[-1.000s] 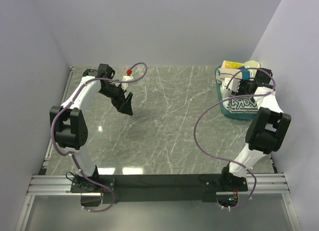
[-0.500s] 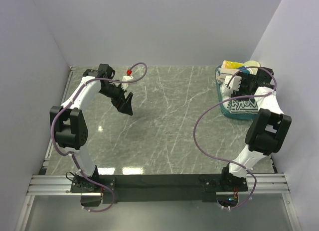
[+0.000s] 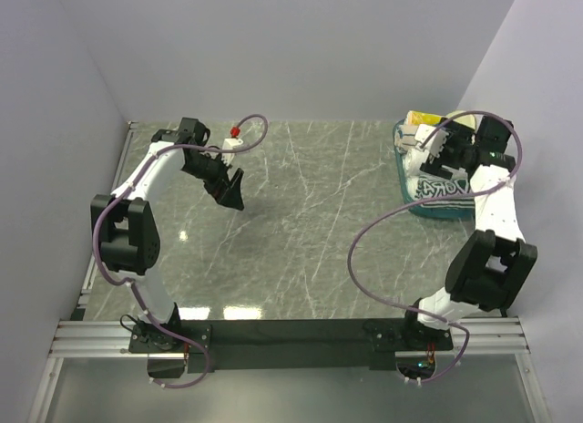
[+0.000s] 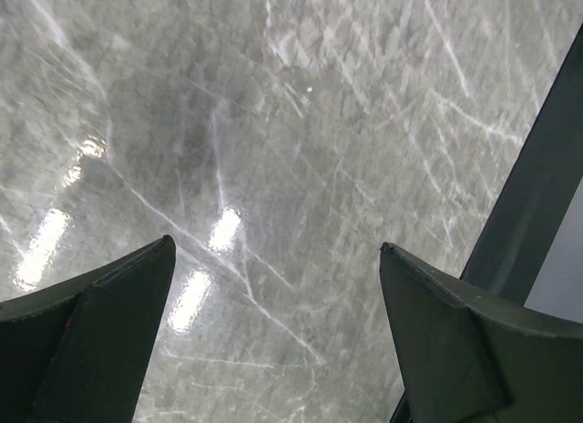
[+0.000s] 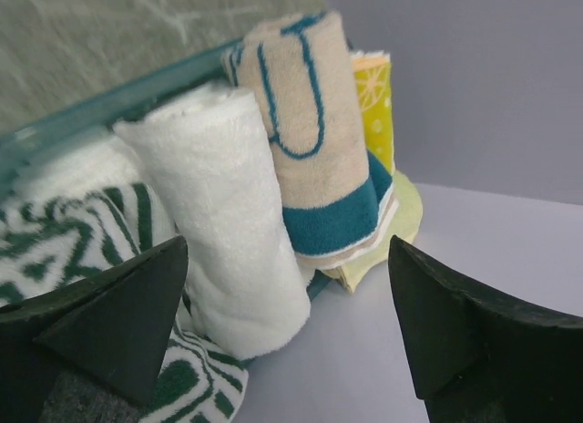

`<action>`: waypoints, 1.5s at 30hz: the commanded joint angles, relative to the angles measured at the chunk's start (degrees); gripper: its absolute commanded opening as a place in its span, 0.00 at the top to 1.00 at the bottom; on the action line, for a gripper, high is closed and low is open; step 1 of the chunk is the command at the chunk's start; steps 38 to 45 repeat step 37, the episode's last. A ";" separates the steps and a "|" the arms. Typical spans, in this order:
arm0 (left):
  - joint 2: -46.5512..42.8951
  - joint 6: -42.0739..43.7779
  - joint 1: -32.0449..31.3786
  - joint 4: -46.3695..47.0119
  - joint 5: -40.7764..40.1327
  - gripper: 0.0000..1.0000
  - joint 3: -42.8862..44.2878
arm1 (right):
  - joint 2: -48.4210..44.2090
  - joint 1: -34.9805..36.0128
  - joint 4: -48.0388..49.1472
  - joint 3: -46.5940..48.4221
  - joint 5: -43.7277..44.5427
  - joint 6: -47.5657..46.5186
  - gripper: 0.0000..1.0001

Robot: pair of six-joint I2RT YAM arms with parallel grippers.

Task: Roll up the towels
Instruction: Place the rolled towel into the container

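Over at the grey marbled desk's (image 3: 310, 213) far-right corner, rolled cloth towels (image 5: 228, 213) sit packed in a teal bin (image 5: 109, 104), probably so they stay rolled; both arms' jaws gape wide, empty.

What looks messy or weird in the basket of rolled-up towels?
Nothing stands out. The plain white fluffy roll, the beige roll with teal stripes, the yellow roll and the white towel with dark green print sit packed together in the teal basket. None lies on the grey marble table.
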 commanded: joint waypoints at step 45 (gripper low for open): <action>-29.32 -17.35 12.88 27.53 -23.11 0.01 -30.35 | -16.42 36.05 2.05 -23.38 10.88 79.00 0.00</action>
